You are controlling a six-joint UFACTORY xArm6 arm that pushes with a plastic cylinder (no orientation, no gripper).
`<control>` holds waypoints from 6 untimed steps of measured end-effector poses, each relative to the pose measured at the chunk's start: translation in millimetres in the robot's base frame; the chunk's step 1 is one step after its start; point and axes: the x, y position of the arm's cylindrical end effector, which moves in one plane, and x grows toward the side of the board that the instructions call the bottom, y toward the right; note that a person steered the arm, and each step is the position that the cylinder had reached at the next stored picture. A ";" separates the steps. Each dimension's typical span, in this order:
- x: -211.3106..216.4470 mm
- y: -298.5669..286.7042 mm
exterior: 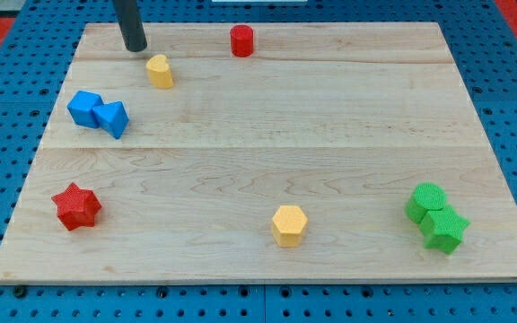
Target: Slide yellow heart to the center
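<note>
Yellow heart (160,71) sits near the table's (348,135) top-left, just right of and below my tip (135,48), a bare rod-end tool holding nothing, so the centre lies beyond the heart, down-right.

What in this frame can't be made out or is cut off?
- Rod: cut off by the view's top edge; only its lower part and my tip show, up-left of the yellow heart.
- Tip and heart: apart by a small gap, it seems; contact can't be ruled out.
- Blue blocks: pressed together, exact shapes unclear.
- Green blocks: the near one hides part of the far one.
</note>
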 end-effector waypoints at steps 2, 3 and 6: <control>57.8 82.0; -5.1 67.3; 106.1 143.2</control>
